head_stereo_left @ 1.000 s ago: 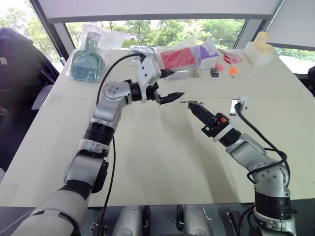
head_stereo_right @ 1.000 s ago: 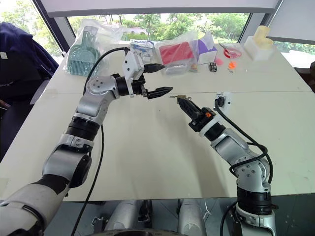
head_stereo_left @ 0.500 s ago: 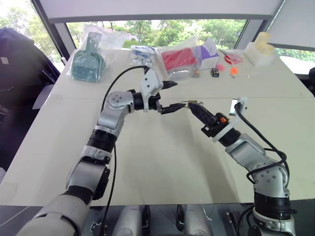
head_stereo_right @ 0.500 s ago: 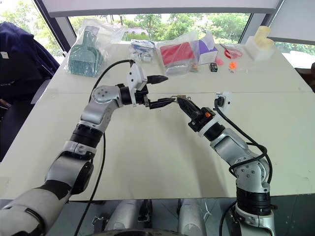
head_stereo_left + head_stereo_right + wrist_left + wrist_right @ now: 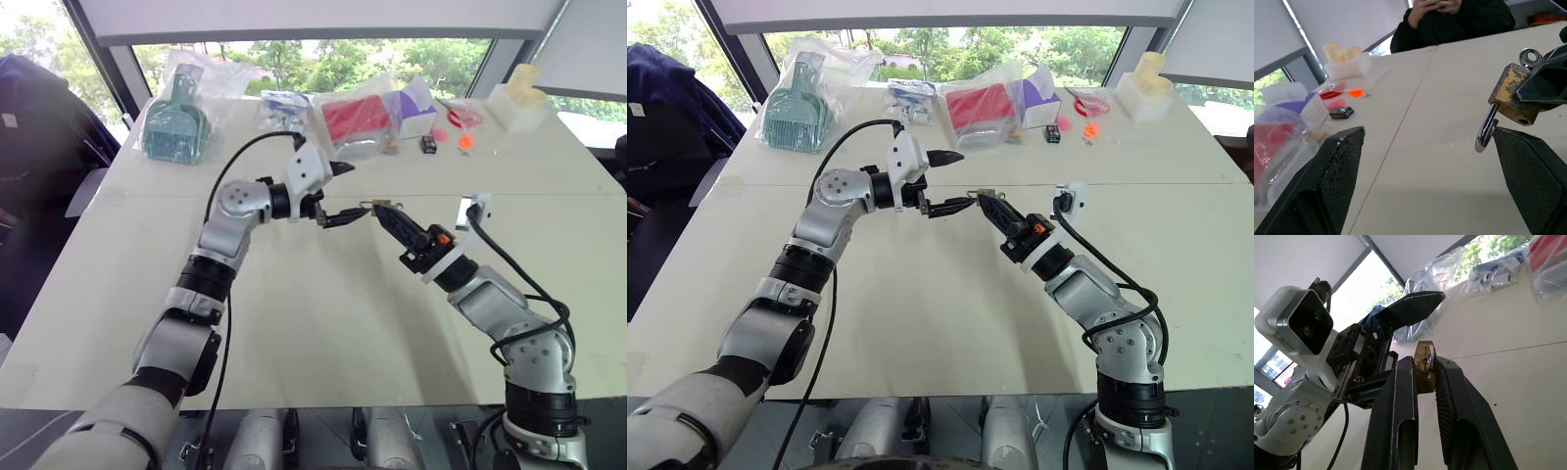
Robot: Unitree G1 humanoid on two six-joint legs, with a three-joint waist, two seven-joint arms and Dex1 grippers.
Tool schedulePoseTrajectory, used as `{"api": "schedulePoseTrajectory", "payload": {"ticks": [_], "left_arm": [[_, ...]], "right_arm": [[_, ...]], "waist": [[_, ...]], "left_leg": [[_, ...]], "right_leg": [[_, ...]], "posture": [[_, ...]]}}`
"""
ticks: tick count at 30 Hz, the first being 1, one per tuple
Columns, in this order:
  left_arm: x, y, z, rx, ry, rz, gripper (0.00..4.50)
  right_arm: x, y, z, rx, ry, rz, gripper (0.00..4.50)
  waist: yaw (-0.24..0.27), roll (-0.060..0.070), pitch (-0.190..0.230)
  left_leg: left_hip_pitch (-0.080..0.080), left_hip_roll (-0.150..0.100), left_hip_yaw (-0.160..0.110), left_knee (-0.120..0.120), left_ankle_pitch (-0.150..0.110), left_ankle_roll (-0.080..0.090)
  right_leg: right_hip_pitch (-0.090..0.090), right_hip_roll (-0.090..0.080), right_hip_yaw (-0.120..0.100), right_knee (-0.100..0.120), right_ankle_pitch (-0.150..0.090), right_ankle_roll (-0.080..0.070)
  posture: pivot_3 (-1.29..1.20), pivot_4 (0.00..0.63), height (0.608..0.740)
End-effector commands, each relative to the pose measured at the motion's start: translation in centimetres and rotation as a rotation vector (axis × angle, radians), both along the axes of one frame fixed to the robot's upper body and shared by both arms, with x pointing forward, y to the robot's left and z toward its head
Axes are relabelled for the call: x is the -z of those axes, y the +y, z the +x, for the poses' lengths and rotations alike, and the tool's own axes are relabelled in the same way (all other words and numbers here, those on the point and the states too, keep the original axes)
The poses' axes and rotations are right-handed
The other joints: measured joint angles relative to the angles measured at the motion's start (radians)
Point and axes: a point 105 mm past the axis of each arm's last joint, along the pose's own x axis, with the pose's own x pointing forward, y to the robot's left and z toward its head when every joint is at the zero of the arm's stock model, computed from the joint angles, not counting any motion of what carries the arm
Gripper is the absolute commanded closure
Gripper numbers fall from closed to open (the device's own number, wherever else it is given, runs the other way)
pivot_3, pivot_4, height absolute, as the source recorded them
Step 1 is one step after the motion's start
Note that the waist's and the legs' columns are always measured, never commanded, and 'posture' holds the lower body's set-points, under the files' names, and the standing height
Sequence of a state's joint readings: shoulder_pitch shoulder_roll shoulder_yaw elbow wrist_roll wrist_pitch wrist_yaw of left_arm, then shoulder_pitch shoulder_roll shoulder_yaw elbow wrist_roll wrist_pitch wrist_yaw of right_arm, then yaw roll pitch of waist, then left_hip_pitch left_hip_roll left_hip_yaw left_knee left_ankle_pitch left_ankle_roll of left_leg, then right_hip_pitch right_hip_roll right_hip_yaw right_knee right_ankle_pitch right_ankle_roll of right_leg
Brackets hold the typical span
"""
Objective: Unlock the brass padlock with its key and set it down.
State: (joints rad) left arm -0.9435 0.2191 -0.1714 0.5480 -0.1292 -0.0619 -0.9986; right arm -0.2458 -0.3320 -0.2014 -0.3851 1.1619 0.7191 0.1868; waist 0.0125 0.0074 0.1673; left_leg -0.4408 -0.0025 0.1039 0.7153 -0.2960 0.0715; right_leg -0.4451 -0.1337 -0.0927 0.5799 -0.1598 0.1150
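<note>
Right gripper [image 5: 1422, 382] pinches the brass padlock [image 5: 1511, 95] above the table [image 5: 323, 323], presenting it (shackle hanging free) to the left gripper [image 5: 338, 194], spread wide with one fingertip at the shackle, likely to move it.

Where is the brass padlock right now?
The brass padlock is pinched in the right end effector, held above mid-table, with the open left end effector right beside it.
</note>
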Motion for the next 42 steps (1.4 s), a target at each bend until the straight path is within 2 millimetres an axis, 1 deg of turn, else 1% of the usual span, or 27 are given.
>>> {"api": "schedulePoseTrajectory", "payload": {"ticks": [1,5,10,30,34,36,38,39,42], "left_arm": [[-1.6,-0.7,0.2,0.002,-0.070,-0.016,0.21],[-2.2,-1.0,0.8,-0.021,-0.094,-0.039,0.21],[-2.6,-0.9,1.4,-0.055,-0.118,-0.062,0.21],[-2.0,-0.7,1.4,-0.102,-0.149,-0.089,0.21],[-1.3,-0.7,1.3,-0.094,-0.138,-0.066,0.21],[-0.3,-0.2,1.5,-0.110,-0.118,-0.023,0.21],[1.2,0.9,1.8,-0.132,-0.079,0.043,0.21],[1.7,1.2,1.8,-0.138,-0.064,0.062,0.21],[3.3,3.3,1.4,-0.148,0.048,0.090,0.21]], "right_arm": [[-1.1,0.6,-0.5,-0.031,-0.047,0.022,4.42],[-1.0,0.7,-0.6,-0.033,-0.044,0.023,4.42],[-0.9,0.7,-0.6,-0.026,-0.042,0.025,4.42],[-0.5,0.7,-0.6,-0.031,-0.025,0.021,4.42],[-0.5,0.7,-0.5,-0.026,-0.022,0.020,4.42],[-0.4,0.4,-0.4,-0.013,-0.013,0.025,4.42],[0.1,0.0,-0.2,0.011,0.015,0.033,4.42],[0.2,-0.2,-0.1,0.018,0.026,0.033,4.42],[2.7,-0.9,0.7,0.052,0.149,-0.013,4.42]], "waist": [[0.000,0.000,0.000],[-0.001,0.000,0.000],[0.000,0.000,0.000],[0.000,0.000,0.000],[-0.001,0.000,0.000],[-0.001,0.000,0.000],[-0.002,0.000,0.000],[-0.003,0.000,0.000],[-0.007,0.000,0.000]], "left_leg": [[0.000,0.000,0.000,0.000,0.000,0.000],[0.000,0.000,0.000,0.000,0.000,0.000],[0.000,0.000,0.000,0.000,0.000,0.000],[0.000,0.000,0.000,0.000,0.000,0.001],[0.000,0.000,0.000,0.000,0.000,0.001],[0.000,0.000,0.000,0.000,0.000,0.001],[0.000,0.000,0.000,0.000,0.000,0.001],[0.000,0.000,0.000,0.000,0.000,0.001],[0.000,0.001,0.000,-0.001,0.000,0.001]], "right_leg": [[0.000,0.000,0.000,0.000,0.000,0.000],[0.000,0.000,0.000,0.000,0.000,0.000],[0.000,0.000,0.000,0.000,0.000,0.000],[0.000,0.000,0.000,0.000,0.000,0.000],[0.000,0.000,0.000,0.000,0.000,0.000],[0.000,0.000,0.000,0.000,0.000,0.000],[-0.001,0.000,0.000,0.000,0.000,0.000],[-0.001,0.000,0.000,0.000,0.000,0.000],[-0.001,0.000,0.000,0.000,0.000,0.000]], "posture": [[0.00,0.150,0.735],[0.00,0.150,0.735],[0.00,0.150,0.735],[0.00,0.150,0.735],[0.00,0.150,0.735],[0.00,0.150,0.735],[0.00,0.150,0.735],[0.00,0.150,0.735],[0.00,0.150,0.735]]}}
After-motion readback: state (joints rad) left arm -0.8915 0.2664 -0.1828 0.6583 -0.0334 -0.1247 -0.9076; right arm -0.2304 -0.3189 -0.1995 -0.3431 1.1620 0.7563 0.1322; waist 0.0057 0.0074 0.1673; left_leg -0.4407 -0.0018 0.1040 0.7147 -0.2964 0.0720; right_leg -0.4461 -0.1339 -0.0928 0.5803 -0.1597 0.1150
